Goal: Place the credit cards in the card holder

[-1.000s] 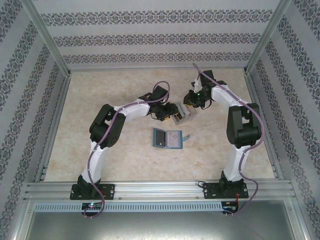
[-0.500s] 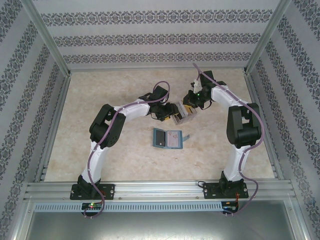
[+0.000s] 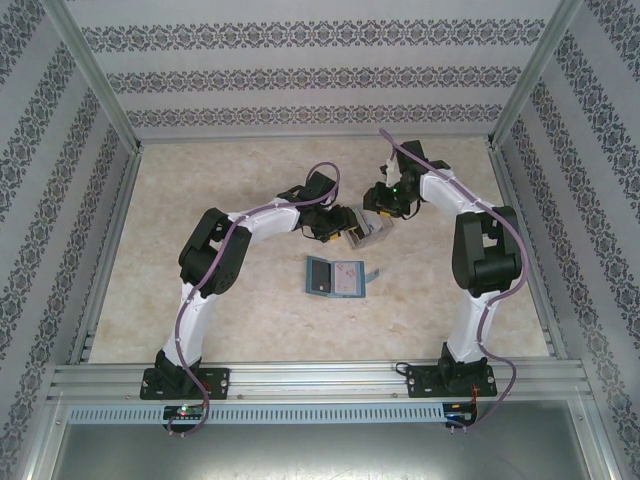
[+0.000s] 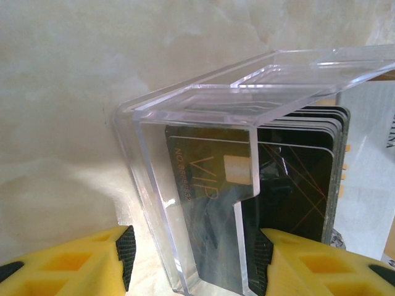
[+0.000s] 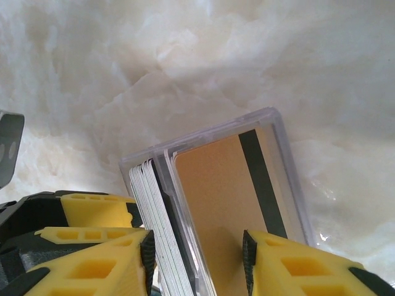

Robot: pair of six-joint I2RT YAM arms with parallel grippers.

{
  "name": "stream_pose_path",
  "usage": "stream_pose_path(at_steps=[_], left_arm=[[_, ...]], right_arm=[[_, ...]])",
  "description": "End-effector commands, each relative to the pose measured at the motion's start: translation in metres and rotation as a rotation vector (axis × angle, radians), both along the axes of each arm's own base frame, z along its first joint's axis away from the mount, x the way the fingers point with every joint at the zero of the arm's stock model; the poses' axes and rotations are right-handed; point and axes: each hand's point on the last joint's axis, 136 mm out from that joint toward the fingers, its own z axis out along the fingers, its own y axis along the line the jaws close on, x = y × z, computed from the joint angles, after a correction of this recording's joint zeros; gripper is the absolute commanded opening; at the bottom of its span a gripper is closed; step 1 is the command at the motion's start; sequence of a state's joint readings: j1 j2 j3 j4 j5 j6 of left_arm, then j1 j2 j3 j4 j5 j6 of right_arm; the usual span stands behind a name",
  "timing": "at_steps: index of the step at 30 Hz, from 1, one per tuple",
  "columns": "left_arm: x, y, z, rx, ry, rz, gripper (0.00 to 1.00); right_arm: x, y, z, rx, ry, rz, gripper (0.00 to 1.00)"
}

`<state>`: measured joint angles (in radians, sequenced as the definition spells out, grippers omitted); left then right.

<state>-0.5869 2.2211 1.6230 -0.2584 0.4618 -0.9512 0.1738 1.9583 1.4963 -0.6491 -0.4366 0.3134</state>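
Credit cards (image 5: 216, 197), thin little plastic rectangles in tan, dark grey and whitish, stand packed together inside a see-through clear plastic box (image 4: 185, 105). From above, the box and its cards (image 3: 368, 233) are between the two claws, at the middle of the pale stone-look table (image 3: 220, 170), a bit toward its far edge. The left claw (image 3: 350, 222) comes in from the left side and the right claw (image 3: 376, 215) from the far right. In the left wrist view the left claw (image 4: 196, 246) pinches the box. One yellow finger pad sits on each side of it, right up against its walls. A dark card with gold lines and the letters VIP shows through the front. In the right wrist view the right claw (image 5: 197, 246) is part open just above the stack of cards, with the whitish card edges by one pad and the tan card with a dark stripe by the other. The small flat teal-blue folding card holder (image 3: 335, 276) lies open on the table, a little nearer the near edge than the box and apart from both claws. Its pale inside faces up.
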Motion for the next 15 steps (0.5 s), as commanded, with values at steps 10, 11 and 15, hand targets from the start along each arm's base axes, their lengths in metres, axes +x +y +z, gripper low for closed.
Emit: stream_pose_path(at_steps=[10, 11, 15], left_arm=[[0.001, -0.003, -0.005, -0.017, 0.01, 0.004, 0.56], [0.001, -0.002, -0.005, -0.016, 0.011, 0.006, 0.56], [0.001, -0.002, -0.005, -0.016, 0.011, 0.005, 0.56]], right_arm=[[0.003, -0.002, -0.021, -0.092, 0.038, 0.022, 0.44], [0.003, -0.003, -0.022, -0.107, 0.041, 0.022, 0.45], [0.0, 0.0, -0.022, -0.111, 0.045, 0.039, 0.41]])
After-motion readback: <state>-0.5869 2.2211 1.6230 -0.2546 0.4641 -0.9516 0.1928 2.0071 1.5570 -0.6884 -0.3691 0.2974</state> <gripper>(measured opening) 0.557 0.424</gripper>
